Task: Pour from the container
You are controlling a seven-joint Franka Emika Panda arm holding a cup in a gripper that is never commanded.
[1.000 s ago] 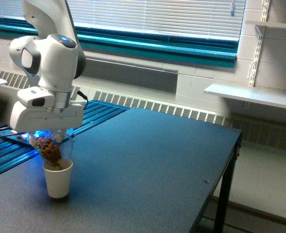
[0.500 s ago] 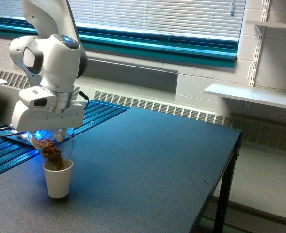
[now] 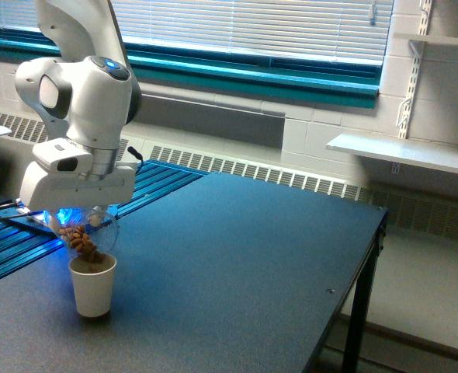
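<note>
Exterior view, left side of the frame: the white robot arm (image 3: 78, 93) reaches down over the dark bench (image 3: 237, 256). Its gripper (image 3: 81, 217) holds the clear plastic tumbler (image 3: 85, 231), tipped steeply with its mouth turned down; the jaws are closed on it, though their contact is largely hidden under the gripper body. Brown pieces (image 3: 84, 242) spill from the tumbler into the cream-white paper cup (image 3: 93, 286), which stands upright on the bench directly below, at lower left.
</note>
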